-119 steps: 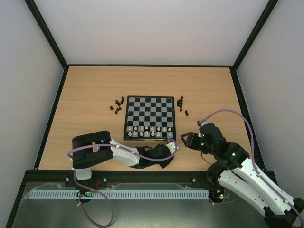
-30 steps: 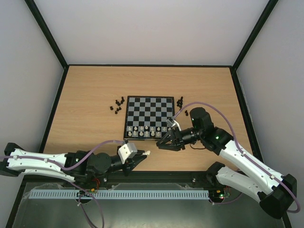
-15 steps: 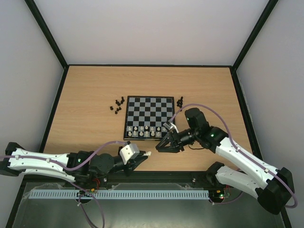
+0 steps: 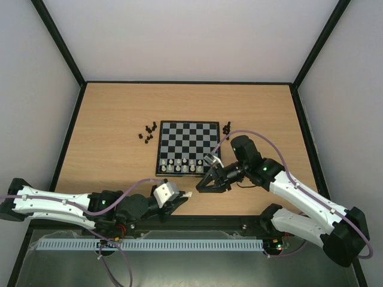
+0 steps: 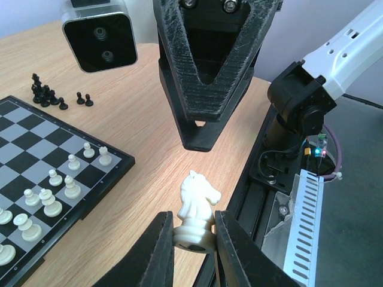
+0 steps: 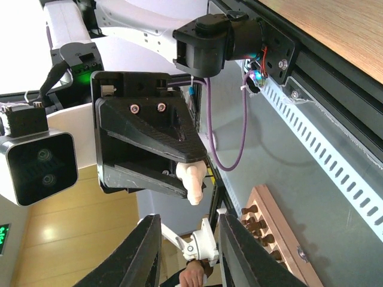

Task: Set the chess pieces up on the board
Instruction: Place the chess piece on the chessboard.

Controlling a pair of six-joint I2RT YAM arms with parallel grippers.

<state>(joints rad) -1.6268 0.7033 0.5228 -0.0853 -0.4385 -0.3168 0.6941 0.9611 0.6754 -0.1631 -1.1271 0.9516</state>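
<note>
1. The white knight [image 5: 196, 206] is off the board. It is held on its side in the air over the table's near edge, just short of the chessboard's near rim.
2. The left gripper [image 5: 192, 222] is clenched on the knight's round base, one finger pressing each side, with the horse's head clear beyond them.
3. The right gripper [image 4: 204, 185] hangs close in front of the knight and points back at it. Its fingers are spread, with nothing between them. Whether it is meant to take the piece over cannot be told from here.
4. The chessboard [image 4: 188, 134] lies flat mid-table. White pieces [image 4: 188, 165] fill much of its two nearest rows. They are too small to count, though the wrist view shows pawns ahead of taller pieces.
5. By my reading, the white side is nearly set and the held knight is among the last to go in.
6. The far rows of the board carry nothing. Black pieces [image 4: 147, 133] sit in a loose cluster on the table [image 4: 114, 119] beside the board's far-left corner, and a second cluster lies off the far-right corner.
7. So the whole black side looks undone, which puts the job roughly half finished.
</note>
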